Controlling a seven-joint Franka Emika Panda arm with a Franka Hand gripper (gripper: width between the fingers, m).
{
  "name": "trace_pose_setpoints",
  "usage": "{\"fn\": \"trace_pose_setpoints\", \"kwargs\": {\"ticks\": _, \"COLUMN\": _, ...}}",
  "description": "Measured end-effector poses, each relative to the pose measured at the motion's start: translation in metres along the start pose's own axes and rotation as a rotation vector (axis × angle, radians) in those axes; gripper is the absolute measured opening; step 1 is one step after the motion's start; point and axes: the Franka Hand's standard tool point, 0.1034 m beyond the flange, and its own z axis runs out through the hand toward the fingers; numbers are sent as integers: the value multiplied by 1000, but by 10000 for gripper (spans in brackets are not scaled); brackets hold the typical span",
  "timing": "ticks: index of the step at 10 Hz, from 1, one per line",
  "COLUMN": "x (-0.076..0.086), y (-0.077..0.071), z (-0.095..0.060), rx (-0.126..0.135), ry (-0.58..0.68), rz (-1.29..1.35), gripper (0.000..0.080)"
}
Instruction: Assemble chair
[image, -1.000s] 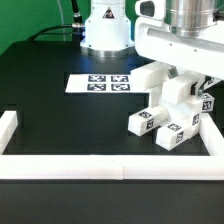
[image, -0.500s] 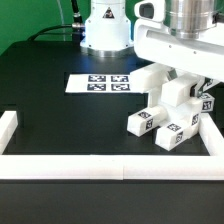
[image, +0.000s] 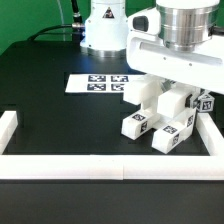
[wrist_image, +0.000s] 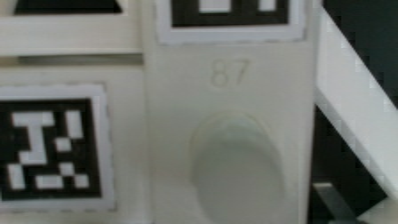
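The chair (image: 160, 115) is a cluster of white blocky parts with black-and-white tags, at the exterior view's right by the right rail. Two tagged leg ends (image: 134, 125) point toward the front. My gripper (image: 176, 88) comes down on it from above. Its fingers are mostly hidden under the white hand, and they seem closed on an upper part of the chair. In the wrist view a white chair part (wrist_image: 222, 130) embossed "87" fills the picture at very close range, with a tag (wrist_image: 45, 150) beside it.
The marker board (image: 98, 84) lies flat on the black table behind the chair. White border rails run along the front (image: 70, 168), the left (image: 8, 128) and the right (image: 212, 135). The arm's white base (image: 105, 30) stands at the back.
My arm has shifted toward the exterior view's left and a little lower. The chair parts have shifted slightly left and forward with it.
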Motion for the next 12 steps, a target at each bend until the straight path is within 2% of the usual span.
{"fn": "trace_pose_setpoints", "kwargs": {"ticks": 6, "x": 16, "y": -3, "z": -2, "rx": 11, "ry": 15, "rz": -59, "gripper": 290}}
{"fn": "trace_pose_setpoints", "kwargs": {"ticks": 10, "x": 16, "y": -3, "z": -1, "rx": 11, "ry": 15, "rz": -60, "gripper": 290}}
{"fn": "trace_pose_setpoints", "kwargs": {"ticks": 11, "x": 16, "y": -3, "z": -1, "rx": 11, "ry": 15, "rz": -60, "gripper": 457}}
{"fn": "trace_pose_setpoints", "kwargs": {"ticks": 12, "x": 16, "y": -3, "z": -1, "rx": 11, "ry": 15, "rz": -60, "gripper": 457}}
